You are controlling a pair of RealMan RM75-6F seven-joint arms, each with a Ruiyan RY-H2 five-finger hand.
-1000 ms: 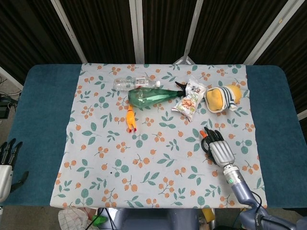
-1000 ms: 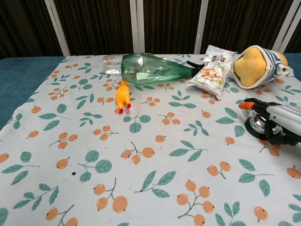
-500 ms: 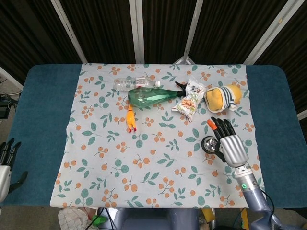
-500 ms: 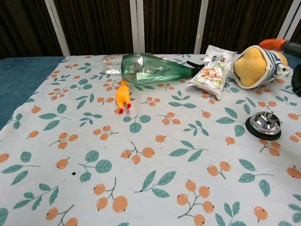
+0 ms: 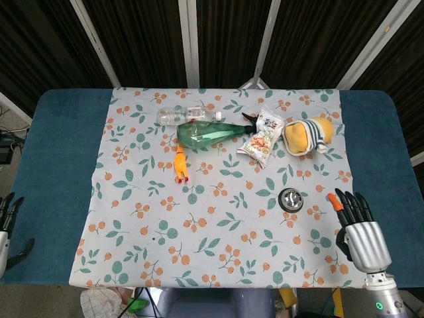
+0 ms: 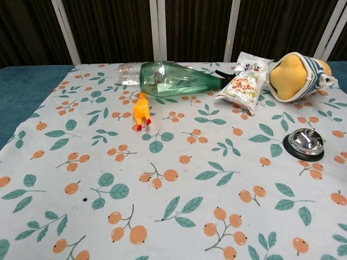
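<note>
A chrome call bell (image 5: 291, 199) (image 6: 305, 143) on a black base stands alone on the floral cloth (image 5: 218, 218), right of centre. My right hand (image 5: 358, 228) hovers open near the cloth's right edge, right of the bell and holding nothing. My left hand (image 5: 6, 228) shows only at the left border of the head view, beside the table's blue edge, empty with its fingers apart. Neither hand appears in the chest view.
Along the far side lie a clear water bottle (image 5: 187, 114), a green plastic spray bottle (image 5: 212, 134) (image 6: 176, 79), an orange rubber chicken (image 5: 181, 165) (image 6: 142, 111), a snack packet (image 5: 262, 139) (image 6: 245, 78) and a yellow striped plush toy (image 5: 308, 134) (image 6: 295, 69). Blue table (image 5: 59, 152) shows to the left and right of the cloth.
My right hand lifted off the call bell and drew back to the right and toward me, uncovering the bell. The left hand slid slightly further out of view.
</note>
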